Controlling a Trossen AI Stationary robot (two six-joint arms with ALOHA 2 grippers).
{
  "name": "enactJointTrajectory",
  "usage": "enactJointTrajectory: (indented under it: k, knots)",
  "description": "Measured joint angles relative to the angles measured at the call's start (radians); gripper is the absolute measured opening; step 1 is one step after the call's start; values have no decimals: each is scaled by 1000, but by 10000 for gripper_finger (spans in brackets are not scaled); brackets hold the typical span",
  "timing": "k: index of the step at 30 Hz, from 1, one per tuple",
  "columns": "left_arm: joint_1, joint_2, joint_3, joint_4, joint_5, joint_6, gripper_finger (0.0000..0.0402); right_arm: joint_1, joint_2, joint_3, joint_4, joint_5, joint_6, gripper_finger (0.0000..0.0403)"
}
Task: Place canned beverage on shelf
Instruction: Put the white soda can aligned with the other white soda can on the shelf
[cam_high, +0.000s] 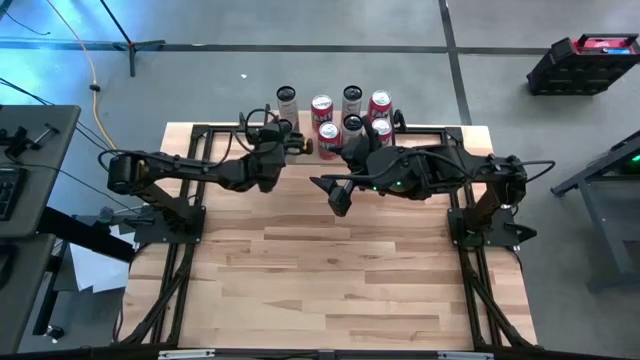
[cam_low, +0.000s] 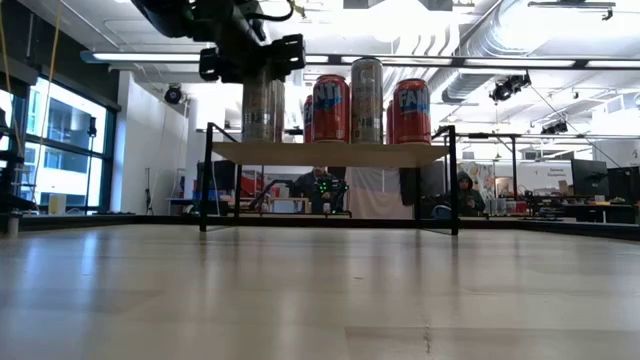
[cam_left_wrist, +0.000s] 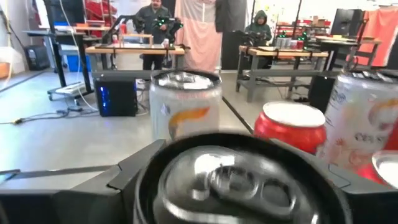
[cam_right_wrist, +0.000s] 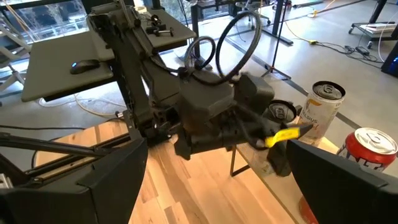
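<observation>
**Silver can gripped on the shelf's left end**

Light wood plank of the shelf (cam_low: 330, 153) across centre of low view, thin black legs down to the table (cam_low: 320, 290). Seen from above at upper middle of the high view, at the table's far edge.

Left gripper (cam_high: 287, 142) at the shelf's left end, upper centre of high view. Fingers (cam_left_wrist: 124, 177) clasped round a silver can (cam_low: 262, 108); can upright, base on the plank in the low view. Same can's lid with pull tab filling lower centre of left wrist view (cam_left_wrist: 233, 180), a dark finger either side. Gripper body over the can top at upper left of low view.

Right gripper (cam_high: 340, 198) just right of centre in high view, over bare table, near the shelf but apart from it. Jaws spread wide, nothing between them; own dark fingers (cam_right_wrist: 93, 180) at lower corners of right wrist view.

Other cans on the shelf: red can (cam_low: 331, 108), taller silver can (cam_low: 366, 100), second red can (cam_low: 410, 110), standing close together right of the gripped one. More can tops behind in high view; exact count hard to tell.

Two people (cam_left_wrist: 153, 18) at benches in the room beyond, top of left wrist view.
</observation>
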Motion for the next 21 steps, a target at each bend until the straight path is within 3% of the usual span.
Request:
enactJointTrajectory:
  k: [21]
  knots:
    - [28, 0, 29, 44, 28, 75, 266, 18, 0, 0, 5, 0, 11, 369]
